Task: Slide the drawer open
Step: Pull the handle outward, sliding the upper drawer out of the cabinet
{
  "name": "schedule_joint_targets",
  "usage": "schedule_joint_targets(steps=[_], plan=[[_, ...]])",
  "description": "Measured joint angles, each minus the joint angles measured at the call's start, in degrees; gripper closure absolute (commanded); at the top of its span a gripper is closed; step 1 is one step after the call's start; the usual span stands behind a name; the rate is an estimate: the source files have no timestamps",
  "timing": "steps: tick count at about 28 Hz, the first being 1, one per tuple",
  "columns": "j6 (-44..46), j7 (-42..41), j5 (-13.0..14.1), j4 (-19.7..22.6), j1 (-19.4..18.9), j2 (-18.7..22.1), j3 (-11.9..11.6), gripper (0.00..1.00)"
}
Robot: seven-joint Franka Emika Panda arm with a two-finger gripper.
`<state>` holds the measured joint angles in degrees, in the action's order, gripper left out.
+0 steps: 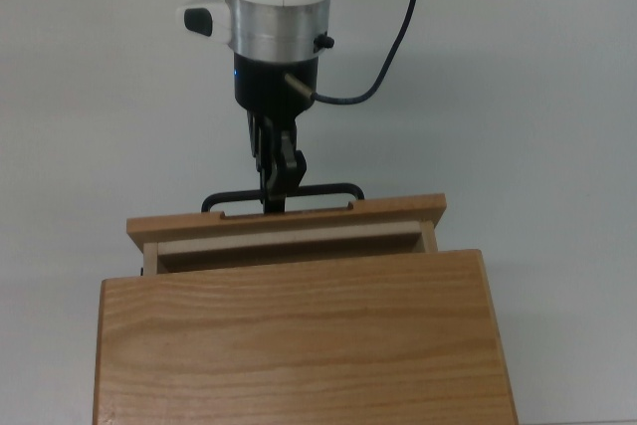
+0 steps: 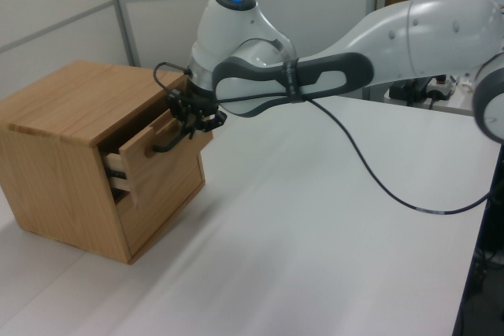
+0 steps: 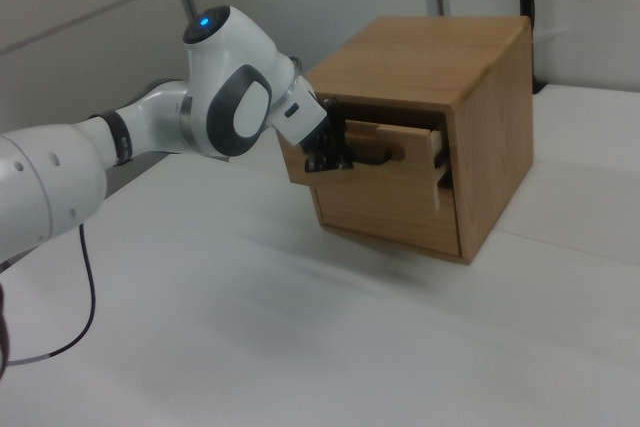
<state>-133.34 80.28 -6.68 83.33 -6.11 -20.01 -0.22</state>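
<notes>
Step in hand: pulling the drawer (image 1: 286,229) out of the cabinet (image 1: 299,340). Judged from how far the front panel stands clear of the cabinet top in the top view, the drawer is partly out, with more travel probably available.

To do it well: the pull should run straight along the drawer's own slide axis, away from the cabinet face and level with the desk (image 1: 537,126). Any sideways or downward component would likely rack the tray against the cabinet walls and jam it, or drag the whole cabinet across the desk, since nothing visible holds it down. A slow, even draw is advised, and the grip wants to sit near the middle of the handle (image 1: 283,192) so the load is symmetric.

Fingers and drawer: the gripper (image 1: 277,189) has its fingers closed on the black bar handle, near mid-length in the top view, perhaps slightly toward the top view's left. The wrist points at the drawer front; the bar crosses between the fingers. The front panel lies just behind the fingers, and the open tray cavity shows as a dark strip between panel and cabinet top. In the left view the drawer (image 2: 153,155) is the upper one, protruding toward the arm; the lower front sits flush.
</notes>
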Motion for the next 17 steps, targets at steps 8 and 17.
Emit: schedule_joint_targets(steps=[8,17], plan=[[1.7,-0.8,0.0,7.4,0.0,6.1,0.0,1.0],[2.4,-1.6,0.0,15.7,0.0,12.8,0.0,1.0]])
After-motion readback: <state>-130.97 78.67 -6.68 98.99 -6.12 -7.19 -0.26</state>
